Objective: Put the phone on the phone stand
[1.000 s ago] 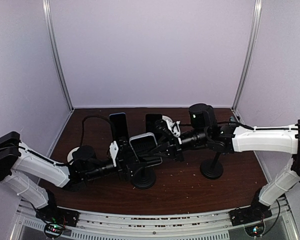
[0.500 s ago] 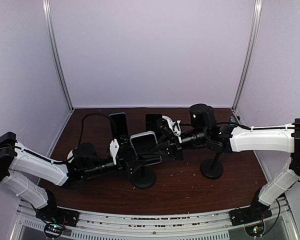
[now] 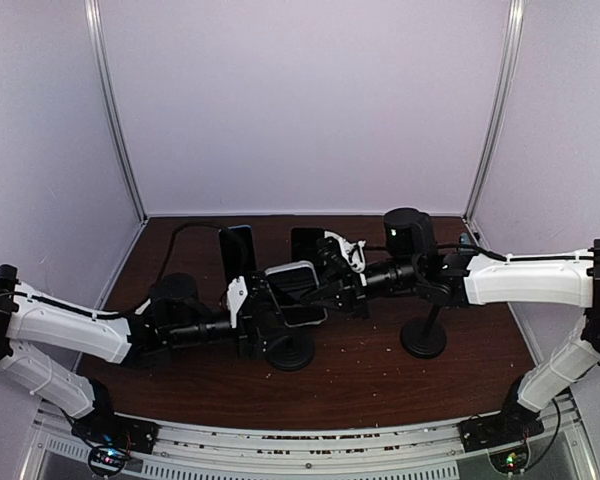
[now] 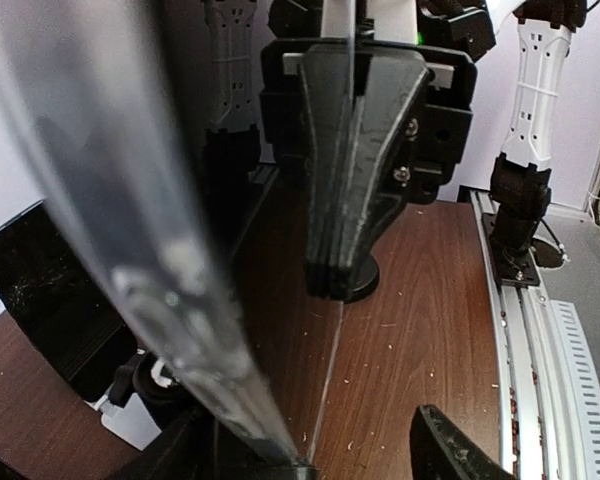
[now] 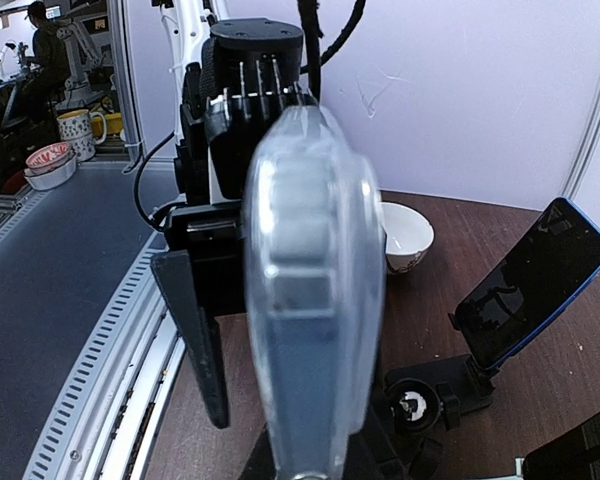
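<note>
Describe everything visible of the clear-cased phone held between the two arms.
The dark phone in a clear, cloudy, round-cornered plastic case hangs tilted, dark face up, over the black round-based stand; contact with the stand's head is hidden. The right pincer is shut on one end. The left pincer stands open around the other, one finger apart from the case.

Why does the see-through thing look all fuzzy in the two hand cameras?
Right wrist view: the phone in its clear case sits close to the lens, so it blurs, while the bowl behind is sharp. Left wrist view: its edge is a blurry streak. Top view: everything is sharp.
</note>
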Robot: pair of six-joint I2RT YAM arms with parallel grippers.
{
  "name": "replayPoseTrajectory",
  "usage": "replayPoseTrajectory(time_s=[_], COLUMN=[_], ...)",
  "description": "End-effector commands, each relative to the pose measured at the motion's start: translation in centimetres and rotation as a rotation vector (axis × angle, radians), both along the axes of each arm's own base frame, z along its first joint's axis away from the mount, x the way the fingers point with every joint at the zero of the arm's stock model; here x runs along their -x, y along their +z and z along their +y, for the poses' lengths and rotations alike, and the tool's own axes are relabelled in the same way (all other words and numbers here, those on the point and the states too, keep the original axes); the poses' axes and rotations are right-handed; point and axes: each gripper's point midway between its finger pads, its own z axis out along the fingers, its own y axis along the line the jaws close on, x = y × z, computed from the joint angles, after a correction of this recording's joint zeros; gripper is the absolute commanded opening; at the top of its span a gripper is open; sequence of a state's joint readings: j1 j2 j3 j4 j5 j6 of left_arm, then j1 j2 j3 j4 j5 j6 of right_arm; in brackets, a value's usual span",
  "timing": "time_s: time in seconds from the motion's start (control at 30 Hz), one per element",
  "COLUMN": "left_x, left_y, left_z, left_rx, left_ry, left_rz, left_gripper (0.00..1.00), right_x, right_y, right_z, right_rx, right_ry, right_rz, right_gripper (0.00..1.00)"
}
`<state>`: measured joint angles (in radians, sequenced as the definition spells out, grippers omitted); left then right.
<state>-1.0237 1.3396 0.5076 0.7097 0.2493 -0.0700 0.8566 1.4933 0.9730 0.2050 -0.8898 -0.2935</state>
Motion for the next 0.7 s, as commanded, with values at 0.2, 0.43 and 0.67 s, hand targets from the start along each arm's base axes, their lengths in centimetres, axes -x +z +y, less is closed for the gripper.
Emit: replayPoseTrajectory(time_s=[0.2,0.43,0.67], left_x=[2.0,2.0,1.4], left_y=[9.1,8.5,10.1], left_z=[0.1,-1.4,-1.3], left_rx=[0.118,0.076,0.098], left_ry=[-0.106,-0.160,-0.119], left_rz=[-0.255,-0.219,-0.206], left_gripper=[0.82,0.34,0.00], right_x=[0.1,-0.4,-2.1], right_y=[-0.2,-0.4,-0.4], right_z=[0.7,0.7,-0.7], right_rx=[-0.007,0.005,0.004], right_ry=[0.021,-0.001,-0.175], right_rz=[-0.031,-0.035,-0.031], right_gripper=[0.00,0.00,0.29])
